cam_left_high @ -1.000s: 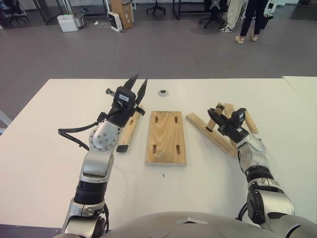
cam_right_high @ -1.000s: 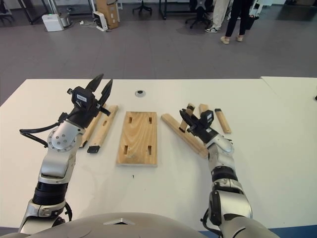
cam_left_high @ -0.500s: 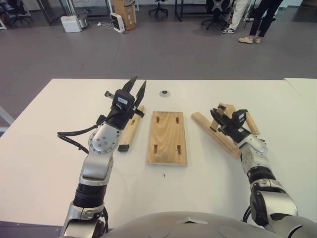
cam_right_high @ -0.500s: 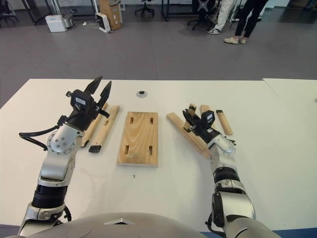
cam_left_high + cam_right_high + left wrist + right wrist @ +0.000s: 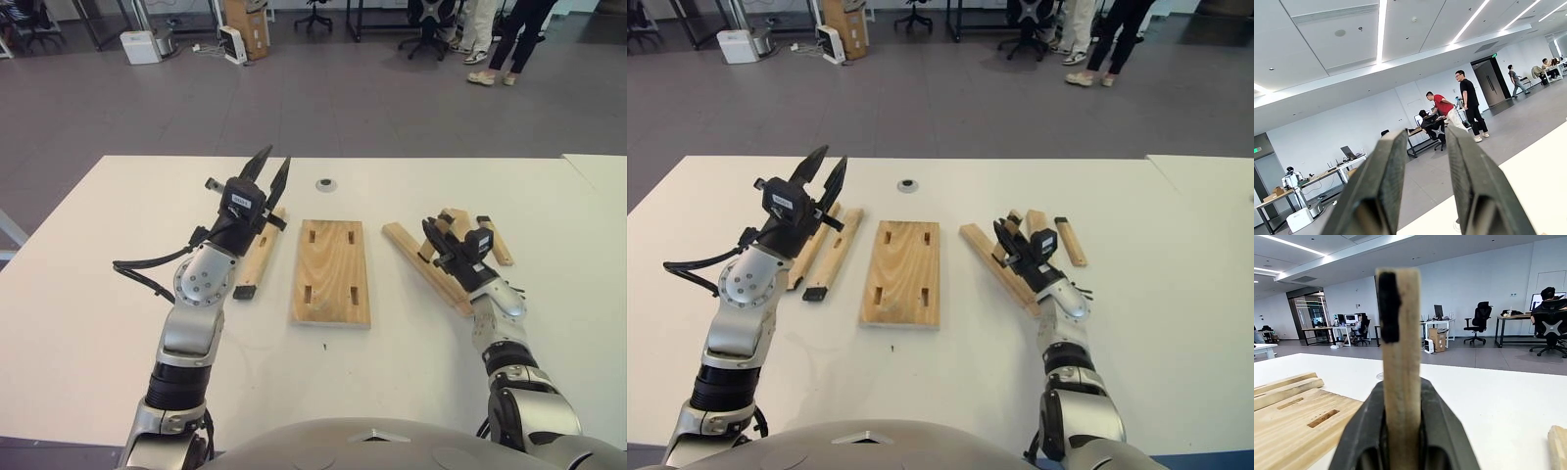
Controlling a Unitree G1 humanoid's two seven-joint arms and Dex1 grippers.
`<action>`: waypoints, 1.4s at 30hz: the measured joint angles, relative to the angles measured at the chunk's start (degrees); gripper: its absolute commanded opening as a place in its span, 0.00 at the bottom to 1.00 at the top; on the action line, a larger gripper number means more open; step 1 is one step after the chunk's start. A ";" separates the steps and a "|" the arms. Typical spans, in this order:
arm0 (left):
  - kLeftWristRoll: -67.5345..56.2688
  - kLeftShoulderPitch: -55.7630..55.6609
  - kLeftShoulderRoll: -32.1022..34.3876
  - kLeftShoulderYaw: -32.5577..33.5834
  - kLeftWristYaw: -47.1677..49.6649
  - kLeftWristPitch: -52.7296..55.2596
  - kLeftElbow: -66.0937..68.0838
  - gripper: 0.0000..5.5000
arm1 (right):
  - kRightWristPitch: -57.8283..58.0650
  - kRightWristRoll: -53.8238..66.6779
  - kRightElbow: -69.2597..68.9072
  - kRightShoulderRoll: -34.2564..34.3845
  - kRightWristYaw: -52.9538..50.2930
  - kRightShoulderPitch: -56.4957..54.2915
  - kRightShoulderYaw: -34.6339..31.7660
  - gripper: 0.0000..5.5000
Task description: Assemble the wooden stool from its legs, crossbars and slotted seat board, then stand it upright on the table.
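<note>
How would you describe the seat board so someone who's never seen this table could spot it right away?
Start at the white table and look to its middle. The seat board lies flat there, with wooden sticks to either side. It is the only wide, rectangular piece, and it has four slots cut in it.

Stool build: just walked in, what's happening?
Nothing is assembled yet. The right end effector is shut on a black-tipped wooden piece, low over the other loose pieces on the right of the table. The left end effector is open, raised above two legs lying on the left. The slotted seat board lies flat in the middle, untouched.
</note>
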 measured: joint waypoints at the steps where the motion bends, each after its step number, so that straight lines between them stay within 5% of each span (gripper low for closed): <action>1: 0.00 0.13 -0.02 -0.07 0.01 0.00 0.00 0.25 | 0.00 -0.01 0.00 -0.08 -0.19 -0.02 0.19 0.07; 25: 0.70 2.01 -1.05 -1.29 0.13 -1.04 0.01 0.25 | 0.02 -0.15 0.17 -0.59 -3.46 -0.63 2.69 0.07; 41: 2.35 2.04 -1.11 -2.15 0.24 -0.69 -2.64 0.25 | 13.56 -2.85 -17.89 -0.49 -12.19 5.08 3.55 0.07; 42: 2.36 2.04 -1.12 -2.15 0.25 -0.69 -2.64 0.25 | 13.73 -2.87 -18.25 -0.49 -12.21 5.26 3.55 0.14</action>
